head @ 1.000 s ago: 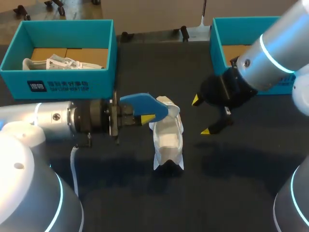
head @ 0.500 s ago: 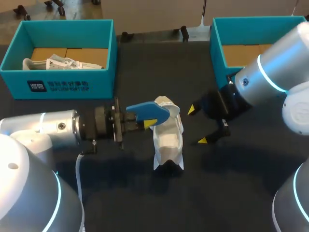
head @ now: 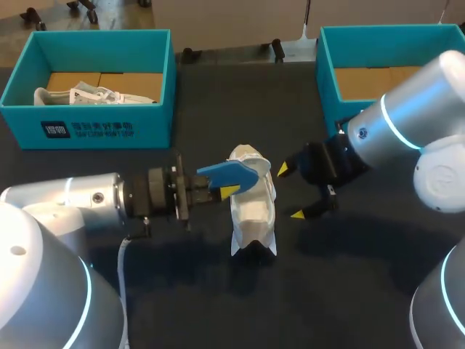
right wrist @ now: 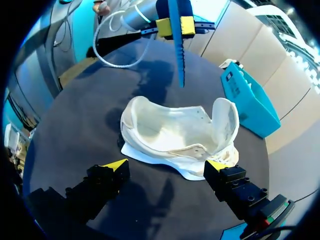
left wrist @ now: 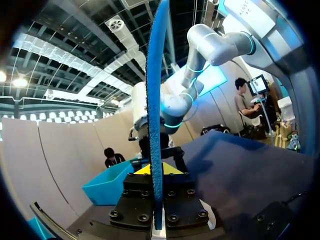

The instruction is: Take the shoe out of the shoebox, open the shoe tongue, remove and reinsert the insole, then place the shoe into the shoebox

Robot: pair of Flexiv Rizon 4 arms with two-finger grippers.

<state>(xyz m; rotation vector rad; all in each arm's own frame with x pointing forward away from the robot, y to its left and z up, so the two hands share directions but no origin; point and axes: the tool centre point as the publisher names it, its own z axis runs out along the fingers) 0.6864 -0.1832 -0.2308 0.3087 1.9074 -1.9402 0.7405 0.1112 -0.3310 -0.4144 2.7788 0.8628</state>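
Left jaws clamp the blue insole [head: 231,174] just above the shoe [head: 253,211]; right jaws hang wide open beside the shoe. Risk imo: nothing pins the shoe on the tabletop [head: 349,283], so stuffing the insole in could shove it sideways or buckle the insole.

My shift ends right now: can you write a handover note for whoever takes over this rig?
Left gripper is shut on the blue insole, held close to the shoe.
Right gripper is open beside the shoe, touching nothing.
The shoe lies on the table, outside the left box and the right box. The left box holds a second shoe.
Done: shoe out, insole removed.
Left: reinsert insole, put shoe into a box.
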